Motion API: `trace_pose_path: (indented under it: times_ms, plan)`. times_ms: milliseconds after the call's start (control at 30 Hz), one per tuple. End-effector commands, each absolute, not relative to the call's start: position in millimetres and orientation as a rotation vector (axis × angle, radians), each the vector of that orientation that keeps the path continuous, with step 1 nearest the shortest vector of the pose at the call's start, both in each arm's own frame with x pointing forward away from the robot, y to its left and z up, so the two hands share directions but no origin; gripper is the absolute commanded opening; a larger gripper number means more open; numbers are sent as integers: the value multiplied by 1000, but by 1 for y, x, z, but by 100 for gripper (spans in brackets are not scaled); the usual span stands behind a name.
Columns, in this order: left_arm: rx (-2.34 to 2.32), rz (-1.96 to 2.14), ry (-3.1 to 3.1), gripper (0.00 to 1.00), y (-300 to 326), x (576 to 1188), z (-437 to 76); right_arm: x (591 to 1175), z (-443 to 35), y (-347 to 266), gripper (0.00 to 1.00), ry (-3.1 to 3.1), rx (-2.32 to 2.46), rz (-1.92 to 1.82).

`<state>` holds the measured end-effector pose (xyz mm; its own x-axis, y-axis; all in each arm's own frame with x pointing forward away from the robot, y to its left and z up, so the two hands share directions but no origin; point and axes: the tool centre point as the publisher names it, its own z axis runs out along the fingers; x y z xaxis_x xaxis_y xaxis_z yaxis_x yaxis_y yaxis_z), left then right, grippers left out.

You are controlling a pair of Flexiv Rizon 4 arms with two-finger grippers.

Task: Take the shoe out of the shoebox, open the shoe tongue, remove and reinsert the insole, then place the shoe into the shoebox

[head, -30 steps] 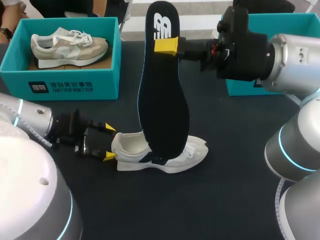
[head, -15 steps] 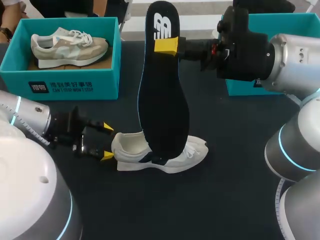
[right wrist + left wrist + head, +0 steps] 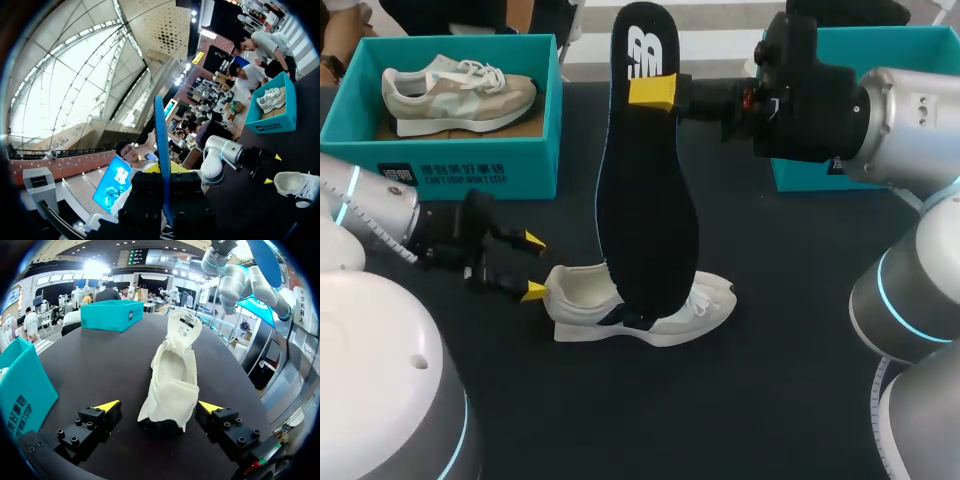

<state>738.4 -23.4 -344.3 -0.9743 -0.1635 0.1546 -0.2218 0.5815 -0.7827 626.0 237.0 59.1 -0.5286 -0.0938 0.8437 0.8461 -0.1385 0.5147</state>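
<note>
Nearest, on the dark table (image 3: 770, 400): the white shoe (image 3: 650, 310), out of its box, standing on its sole, mouth up. Just at its heel, the left gripper (image 3: 533, 266), jaws apart, one yellow tip to either side of the heel, touching on neither side; cannot tell whether closing in to steady the shoe against sliding during reinsertion or drawing away from it. Above the shoe, the black insole (image 3: 650, 200), hung upright, toe end down, well clear of the shoe's mouth. Pinched near its heel end by the right gripper (image 3: 653, 90), fingers clamped on both faces, seen edge-on in the right wrist view. Held high and vertical, likely for feeding the toe end down into the opening first. Reads as the reinsertion step, boxing not yet begun. Farther back, at the left, the teal shoebox (image 3: 440, 165) with a second shoe (image 3: 455, 95) inside; at the right, partly behind the right arm, another teal box (image 3: 800, 175), mostly hidden, perhaps the place for this shoe.
</note>
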Motion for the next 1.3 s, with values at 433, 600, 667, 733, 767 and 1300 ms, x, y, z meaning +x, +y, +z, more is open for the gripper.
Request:
trace_pose_path:
  times_ms: [433, 600, 667, 733, 767, 1300]
  plan:
    - [145, 897, -2920, 100, -38, 739, -299, 626, 59, 241, 0, -1438, -879, -1752]
    - [96, 769, -2957, 100, -45, 737, -293, 626, 59, 241, 0, -1438, -879, -1752]
    - [98, 729, -2968, 100, -47, 737, -292, 626, 59, 241, 0, -1438, -879, -1752]
    - [96, 683, -2988, 100, -49, 736, -289, 626, 59, 241, 0, -1438, -879, -1752]
    - [91, 663, -2985, 100, -49, 736, -289, 626, 59, 241, 0, -1438, -879, -1752]
    - [130, 373, -3172, 100, -61, 724, -280, 626, 59, 241, 0, -1438, -879, -1752]
